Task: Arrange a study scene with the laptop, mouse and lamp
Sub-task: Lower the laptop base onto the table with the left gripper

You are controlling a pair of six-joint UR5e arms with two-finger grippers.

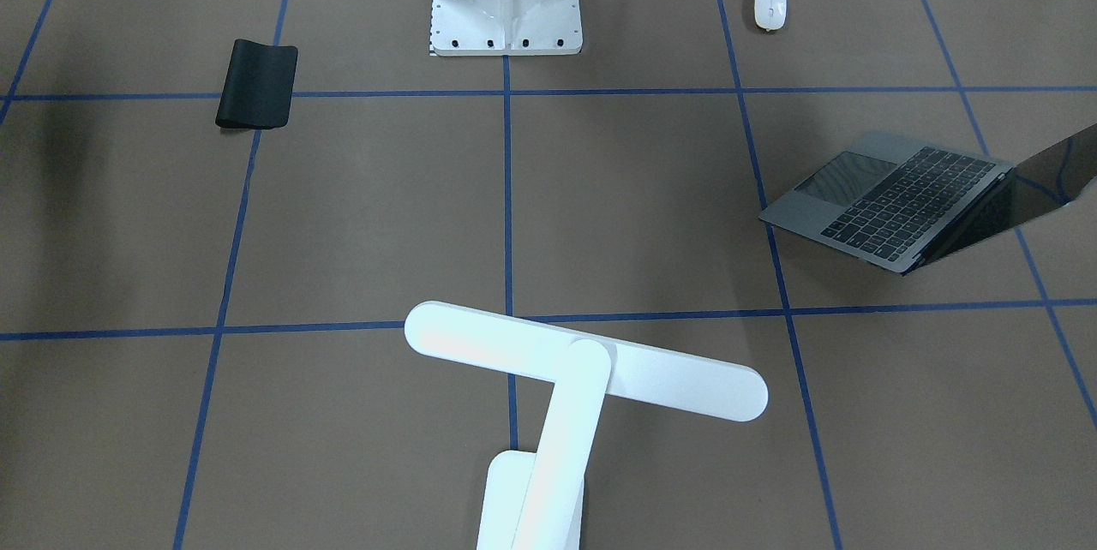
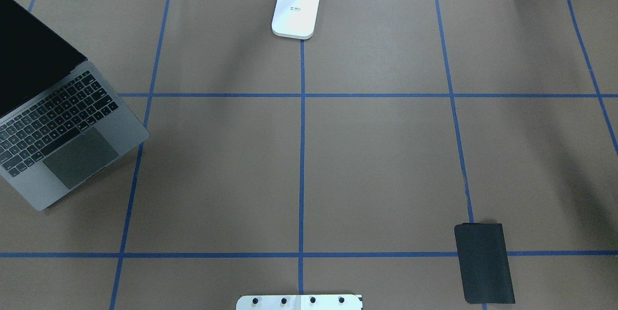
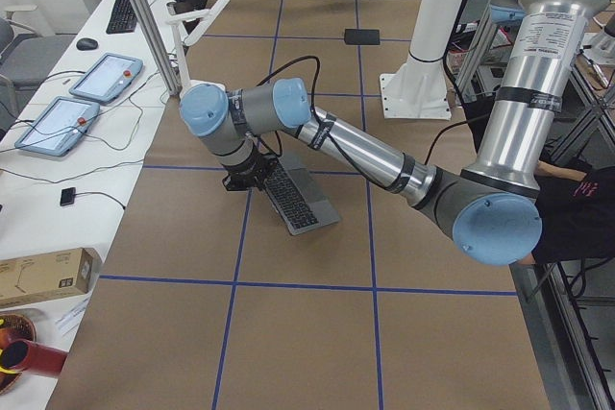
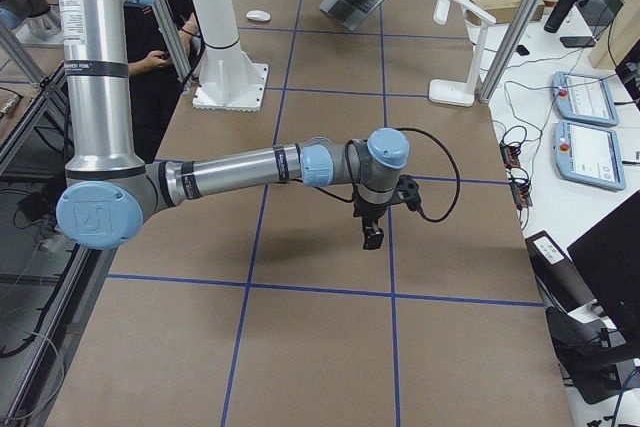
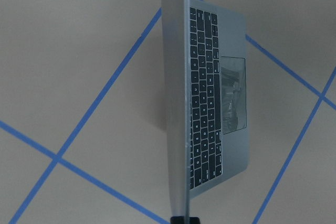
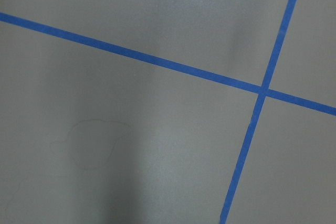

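Beside the white pedestal [image 1: 506,2], on the robot's left, you see the mouse [image 1: 770,4]. Farther out from the pedestal on that side, the laptop [image 1: 891,203] hangs open above the worktop [image 1: 643,190]. Straight across from the pedestal stands the lamp [image 1: 583,370]. The left gripper [image 3: 240,180] is at the laptop's lid. The right gripper [image 4: 372,237] hangs above the worktop. The left one is pressed together on the lid; the right one is spread.

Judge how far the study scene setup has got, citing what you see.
Looks done: laptop open, lamp upright. In hand: the left pincer is at the laptop's screen, gripping it; the right pincer hovers over the table. Remaining: the mouse lies across the table from the mouse pad.
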